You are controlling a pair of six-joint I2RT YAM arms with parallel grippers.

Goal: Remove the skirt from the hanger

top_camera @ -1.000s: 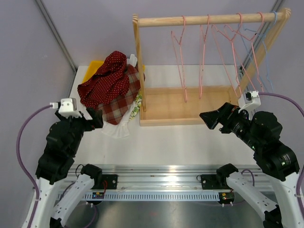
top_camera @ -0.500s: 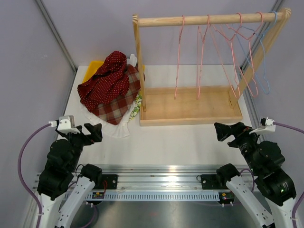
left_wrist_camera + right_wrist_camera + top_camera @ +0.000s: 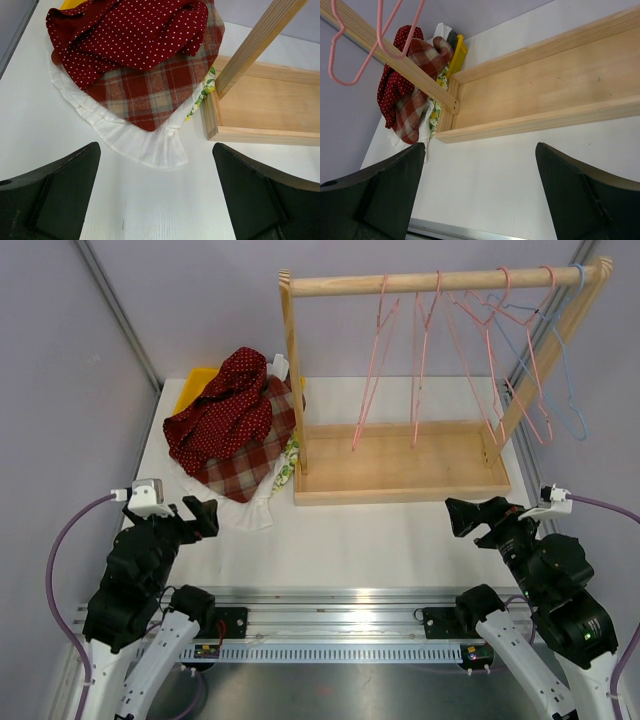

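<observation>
A red polka-dot skirt [image 3: 225,405] lies on top of a heap at the back left, over a plaid skirt [image 3: 252,455] and a white ruffled one [image 3: 145,140]. It shows in the left wrist view [image 3: 135,30] too. Several pink hangers [image 3: 372,370] and a blue hanger [image 3: 572,390] hang bare on the wooden rack's bar [image 3: 440,282]. My left gripper [image 3: 200,516] is open and empty, just in front of the heap. My right gripper [image 3: 466,516] is open and empty, in front of the rack's base.
The wooden rack's base tray [image 3: 400,465] fills the middle back of the table, with an upright post [image 3: 293,380] beside the heap. A yellow bin [image 3: 196,380] lies under the clothes. A floral cloth [image 3: 202,92] peeks out by the post.
Both arms have pulled back toward the near edge, the left away from the heap, the right away from the rack. The hangers swing on the bar.
</observation>
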